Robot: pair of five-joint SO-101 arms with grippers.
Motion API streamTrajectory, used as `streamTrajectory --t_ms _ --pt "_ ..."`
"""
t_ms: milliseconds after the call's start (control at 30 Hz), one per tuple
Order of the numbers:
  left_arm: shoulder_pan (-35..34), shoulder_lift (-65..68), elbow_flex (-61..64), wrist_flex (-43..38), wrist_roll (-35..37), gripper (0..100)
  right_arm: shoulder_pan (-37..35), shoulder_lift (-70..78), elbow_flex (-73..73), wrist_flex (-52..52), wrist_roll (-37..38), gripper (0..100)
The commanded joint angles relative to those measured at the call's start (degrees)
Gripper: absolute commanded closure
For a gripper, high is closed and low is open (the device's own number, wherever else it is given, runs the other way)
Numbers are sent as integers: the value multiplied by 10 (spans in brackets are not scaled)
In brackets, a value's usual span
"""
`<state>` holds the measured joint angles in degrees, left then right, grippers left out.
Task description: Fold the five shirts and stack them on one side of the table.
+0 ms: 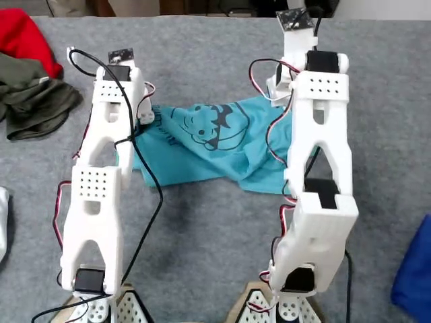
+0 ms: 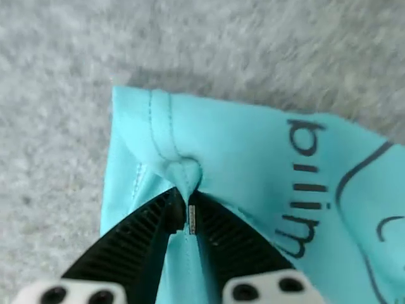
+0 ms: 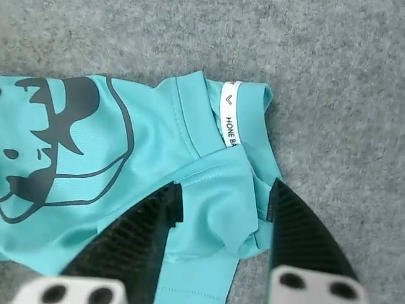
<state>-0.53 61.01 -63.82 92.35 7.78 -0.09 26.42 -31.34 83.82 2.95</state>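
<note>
- Folding teal shirt (image 1: 202, 134), bench (image 1: 202, 235) middle: edge clamped in left pincer (image 2: 188, 209), right pincer (image 3: 224, 190) apart over collar (image 3: 231, 120).
- Next, likely: shut right, lift together.

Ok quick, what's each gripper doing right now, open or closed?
Left gripper: closed, pinching a fold of the teal shirt.
Right gripper: open over the shirt's collar end, holding nothing.

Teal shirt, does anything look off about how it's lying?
The teal shirt lies crumpled and askew, not flat: fabric bunches near the collar label, and the left gripper pinches a puckered edge.
</note>
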Motion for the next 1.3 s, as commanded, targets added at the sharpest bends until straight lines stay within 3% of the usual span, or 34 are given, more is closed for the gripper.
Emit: streamTrajectory --t_ms 0,167,433,633,767,867,967,1267 --pt "-10 -8 -63 14 3 980 -6 -3 -32 11 -4 774" --pt "-23 -11 -132 50 0 980 -6 -2 -32 16 -4 774" --pt "-54 -6 -235 29 4 980 -7 -1 -22 11 -4 774" --pt "-42 -6 -215 -61 4 976 -8 4 12 4 -1 774" --pt "-37 -6 -174 -70 1 967 -9 2 18 17 3 774" --pt "-38 -7 -135 -69 3 898 -16 1 7 45 18 774" --pt "-39 -11 -122 -37 0 850 -24 4 0 76 29 779" --pt "-38 -11 -181 84 -70 849 -28 3 1 126 30 864"
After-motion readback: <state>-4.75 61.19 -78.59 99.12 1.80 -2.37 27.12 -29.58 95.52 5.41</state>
